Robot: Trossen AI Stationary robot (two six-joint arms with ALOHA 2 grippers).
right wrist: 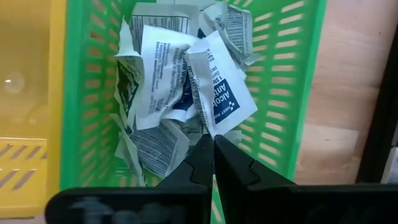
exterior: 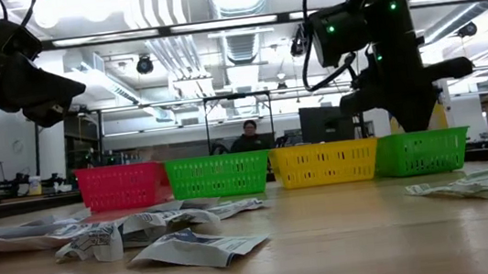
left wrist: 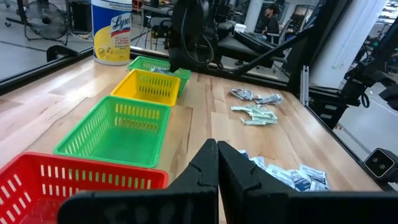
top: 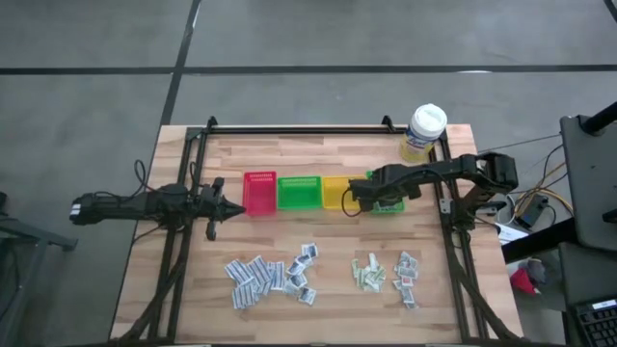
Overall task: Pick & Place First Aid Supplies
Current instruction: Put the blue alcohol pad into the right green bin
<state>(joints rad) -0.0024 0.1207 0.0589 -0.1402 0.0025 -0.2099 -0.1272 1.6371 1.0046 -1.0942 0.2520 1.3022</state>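
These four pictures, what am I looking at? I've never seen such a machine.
Two robot arms work at a wooden table. One camera looks down from above, one sits at table level, and one rides on each wrist. Four small bins stand in a row: red bin, green bin, yellow bin, and a second green bin. Loose first aid sachets lie scattered in front. The right gripper hangs shut over that last bin, which holds sachets already; its fingertips pinch a sachet by its corner. The left gripper waits shut beside the red bin.
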